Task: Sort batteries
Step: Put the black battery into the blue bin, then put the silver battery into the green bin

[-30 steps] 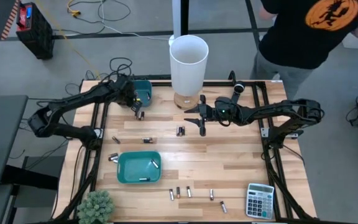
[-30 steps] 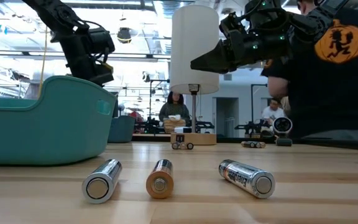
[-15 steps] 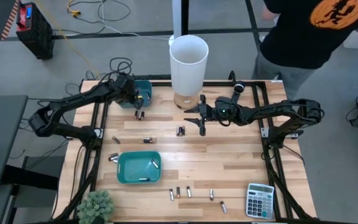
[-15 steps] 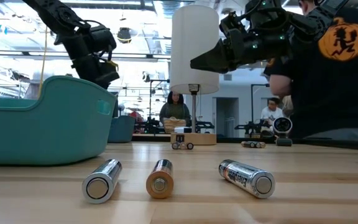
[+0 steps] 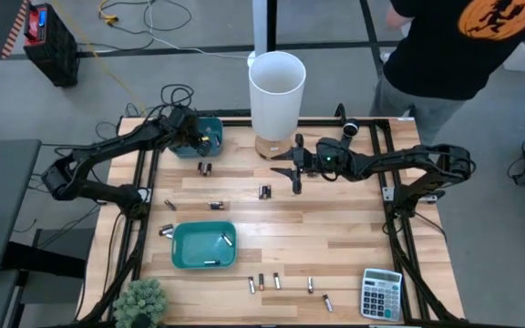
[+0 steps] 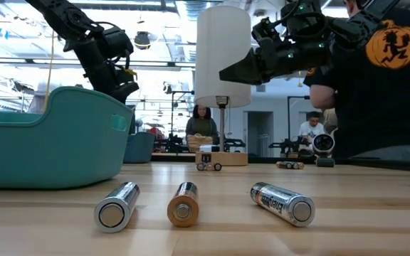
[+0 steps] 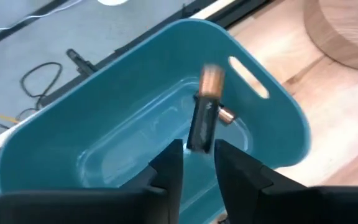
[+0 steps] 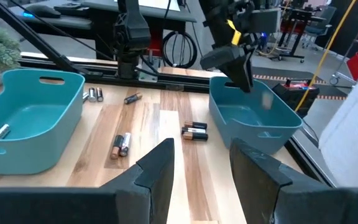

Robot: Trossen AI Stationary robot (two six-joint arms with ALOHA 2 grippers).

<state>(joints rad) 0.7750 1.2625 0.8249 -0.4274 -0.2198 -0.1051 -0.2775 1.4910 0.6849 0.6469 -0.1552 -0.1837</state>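
My left gripper [image 5: 197, 138] [image 7: 197, 154] hovers over the far teal bin [image 5: 213, 144] [image 7: 104, 93], its fingers a narrow gap apart. A dark battery with a copper end [image 7: 202, 121] stands just past the fingertips above the bin floor, its copper end blurred. My right gripper [image 5: 292, 171] [image 8: 201, 158] is open in the air near the white cylinder's wooden base. Loose batteries lie on the wood: a pair [image 5: 205, 168] [image 8: 194, 130], others [image 5: 264, 191] [image 5: 215, 206] and a near row [image 5: 262, 282]. The near teal bin [image 5: 182, 248] holds two cells [image 5: 227, 240]. My left gripper: the battery's dark end [image 7: 197, 144] sits level with the fingertips and the whole cell shows beyond them over the bin. I cannot tell whether the fingers touch it.
A tall white cylinder on a wooden base [image 5: 276, 91] stands at the far middle. A calculator [image 5: 381, 293] and a small plant [image 5: 141, 302] sit at the near corners. A person in a black shirt [image 5: 468, 41] stands beyond the far right corner. Bare wood lies mid-right.
My left gripper has moved slightly toward the table's far edge and still hangs over the far teal bin.
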